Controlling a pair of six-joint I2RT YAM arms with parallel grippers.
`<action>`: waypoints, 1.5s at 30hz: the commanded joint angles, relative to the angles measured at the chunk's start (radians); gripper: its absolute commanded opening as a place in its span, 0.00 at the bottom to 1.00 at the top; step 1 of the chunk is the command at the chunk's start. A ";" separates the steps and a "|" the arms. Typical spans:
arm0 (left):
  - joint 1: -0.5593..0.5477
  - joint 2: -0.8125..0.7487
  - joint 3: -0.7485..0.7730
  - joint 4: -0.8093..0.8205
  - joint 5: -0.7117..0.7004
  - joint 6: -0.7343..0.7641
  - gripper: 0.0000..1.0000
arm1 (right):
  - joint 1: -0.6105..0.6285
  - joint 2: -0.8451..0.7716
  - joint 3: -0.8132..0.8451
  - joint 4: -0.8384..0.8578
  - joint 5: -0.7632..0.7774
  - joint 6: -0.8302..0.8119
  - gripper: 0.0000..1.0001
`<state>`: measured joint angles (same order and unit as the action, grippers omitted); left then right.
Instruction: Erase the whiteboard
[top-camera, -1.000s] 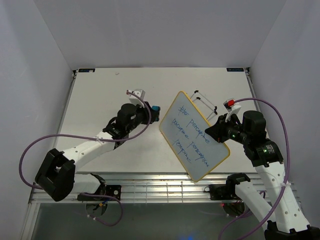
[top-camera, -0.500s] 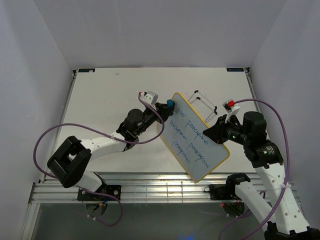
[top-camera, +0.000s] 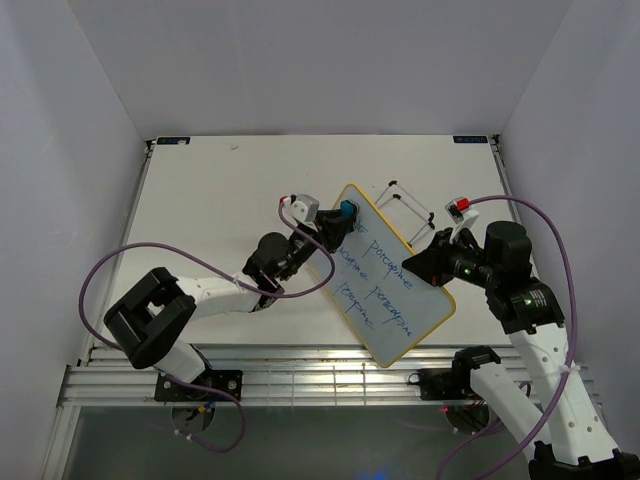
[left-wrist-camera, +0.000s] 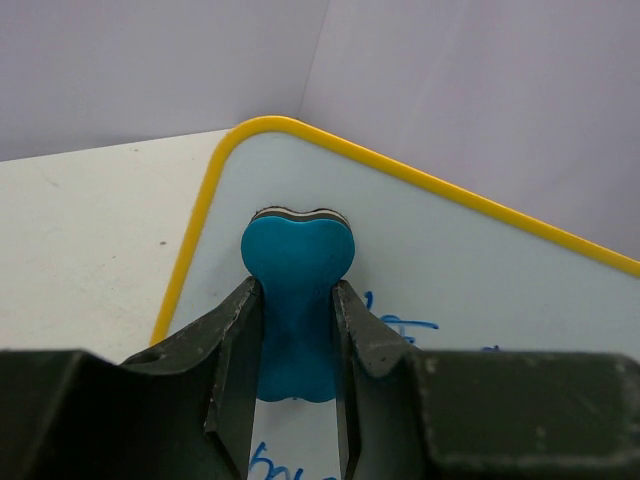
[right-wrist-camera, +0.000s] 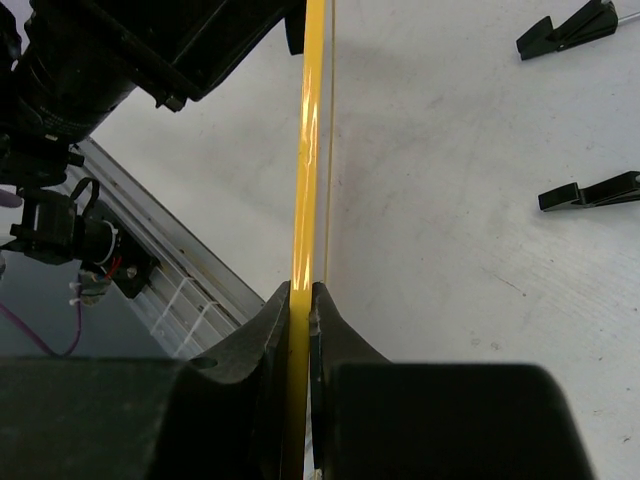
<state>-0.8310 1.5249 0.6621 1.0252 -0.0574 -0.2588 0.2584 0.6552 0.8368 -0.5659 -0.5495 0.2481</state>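
Left hand: our left hand (left-wrist-camera: 295, 335) is closed tight on the small blue eraser (left-wrist-camera: 297, 275). One finger is on each side of it.
Eraser: it pokes out in front of the fingers. Its soft end is pressed on the top corner of the board, just inside the yellow rim.
Whiteboard: the whiteboard (top-camera: 395, 300) is in the middle of the white surface (top-camera: 200, 190), between our two arms. It is held up on a slant, with its white face turned to our left arm.
Writing: rows of blue writing (top-camera: 378, 278) run down the face. The nearest blue marks are just below the eraser.
Right hand: our right hand (right-wrist-camera: 301, 300) is closed on the yellow rim on the right side of the board. It pinches the thin edge and holds the board up.
Done: we think the getting ready is done. We have the eraser, we have the board, and the two are touching.
Left: almost all of the wiping. We see no row wiped away, so every blue row has to be rubbed off.
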 joint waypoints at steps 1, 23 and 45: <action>-0.040 0.001 -0.015 0.059 -0.019 0.016 0.03 | 0.007 0.000 0.059 0.199 -0.079 0.075 0.08; -0.005 -0.069 -0.010 -0.100 -0.138 0.073 0.00 | 0.007 -0.008 0.134 0.166 -0.116 0.094 0.08; -0.160 -0.002 0.157 -0.159 -0.077 0.138 0.00 | 0.007 0.001 0.145 0.166 -0.182 0.106 0.08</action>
<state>-0.9852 1.5047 0.8036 0.8982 -0.1329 -0.1158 0.2523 0.6846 0.8909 -0.5480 -0.5499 0.3119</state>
